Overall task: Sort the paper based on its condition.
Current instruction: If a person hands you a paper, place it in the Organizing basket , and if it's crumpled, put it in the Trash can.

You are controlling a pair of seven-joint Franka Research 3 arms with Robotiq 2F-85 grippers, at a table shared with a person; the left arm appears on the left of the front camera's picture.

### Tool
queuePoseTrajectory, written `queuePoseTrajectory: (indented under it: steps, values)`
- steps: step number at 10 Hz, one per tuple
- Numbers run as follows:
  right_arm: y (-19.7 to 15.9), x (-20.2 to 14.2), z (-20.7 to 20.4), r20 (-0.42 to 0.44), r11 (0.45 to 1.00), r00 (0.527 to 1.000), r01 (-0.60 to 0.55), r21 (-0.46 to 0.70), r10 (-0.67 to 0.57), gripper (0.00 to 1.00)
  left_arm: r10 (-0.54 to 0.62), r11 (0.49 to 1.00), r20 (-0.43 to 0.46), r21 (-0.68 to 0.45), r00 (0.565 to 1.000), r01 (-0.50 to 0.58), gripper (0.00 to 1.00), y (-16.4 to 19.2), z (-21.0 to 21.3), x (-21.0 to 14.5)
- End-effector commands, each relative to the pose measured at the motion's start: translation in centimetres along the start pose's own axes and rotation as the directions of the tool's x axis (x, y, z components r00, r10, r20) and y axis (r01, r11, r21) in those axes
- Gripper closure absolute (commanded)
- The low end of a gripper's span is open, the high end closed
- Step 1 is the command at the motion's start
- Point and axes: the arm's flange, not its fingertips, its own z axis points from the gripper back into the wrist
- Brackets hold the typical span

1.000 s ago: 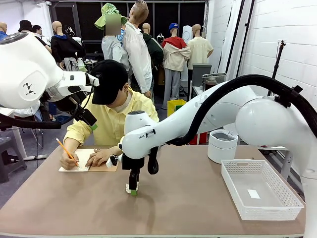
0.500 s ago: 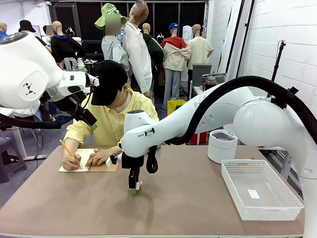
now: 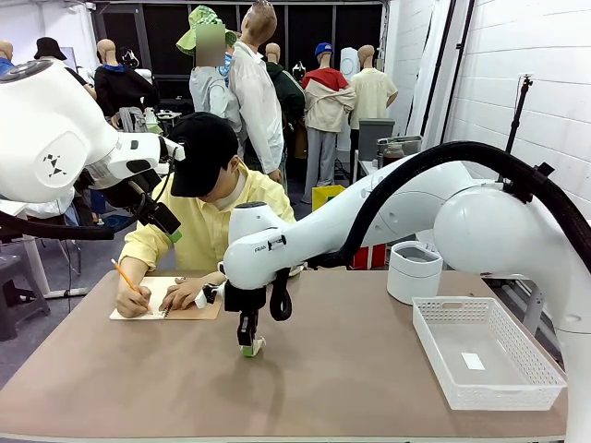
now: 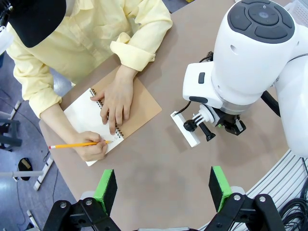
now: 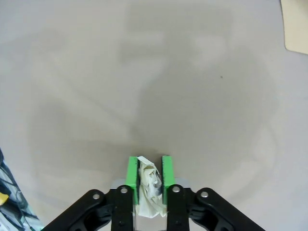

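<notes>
A brown table top (image 3: pixel 369 378) fills the lower half of the front frame. Along the right side a white-painted block wall (image 3: pixel 545 83) runs back into the room, with a thin black stand (image 3: pixel 519 115) against it and pale drapes (image 3: pixel 434 55) just to its left. A dark panelled back wall (image 3: pixel 166 32) spans the top centre. Grey floor (image 3: pixel 26 351) shows at lower left, and a yellow box (image 3: pixel 325 197) sits mid-frame. The light is bright and even, with soft shadows on the table.

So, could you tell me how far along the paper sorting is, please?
Done: nothing clearly; the basket holds just a small white slip. In hand: the right gripper is shut on a crumpled paper over the table. Left: placing it in the basket or bin; the left gripper is open, and the person is writing in a notebook.
</notes>
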Motion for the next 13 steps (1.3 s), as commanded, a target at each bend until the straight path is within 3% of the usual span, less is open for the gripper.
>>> queuePoseTrajectory:
  steps: [1, 5, 6, 10, 13]
  values:
    - [-0.3, -0.6, -1.7, -0.023, 0.999, 0.999, 0.032, 0.013, -0.031, 1.0, 0.005, 1.0, -0.001, 0.002, 1.0, -0.005, 0.0, 0.1, 0.1, 0.0]
    - [-0.3, -1.4, -1.8, -0.009, 0.999, 0.999, 0.042, 0.013, -0.042, 1.0, 0.005, 1.0, -0.001, 0.002, 1.0, -0.005, 0.0, 0.1, 0.1, 0.0]
    - [-0.3, -1.8, -0.6, -0.008, 0.996, 0.996, 0.092, 0.024, -0.091, 1.0, 0.005, 1.0, -0.001, 0.002, 1.0, -0.005, 0.0, 0.1, 0.1, 0.0]
    - [0.4, -9.4, 9.7, 0.027, 0.944, 0.945, 0.326, -0.038, -0.326, 1.0, 0.005, 1.0, -0.001, 0.002, 1.0, -0.005, 0.0, 0.1, 0.1, 0.0]
    - [-0.6, -15.5, 16.7, -0.02, 0.876, 0.882, 0.465, -0.128, -0.471, 1.0, 0.005, 1.0, -0.001, 0.002, 1.0, -0.005, 0.0, 0.1, 0.1, 0.0]
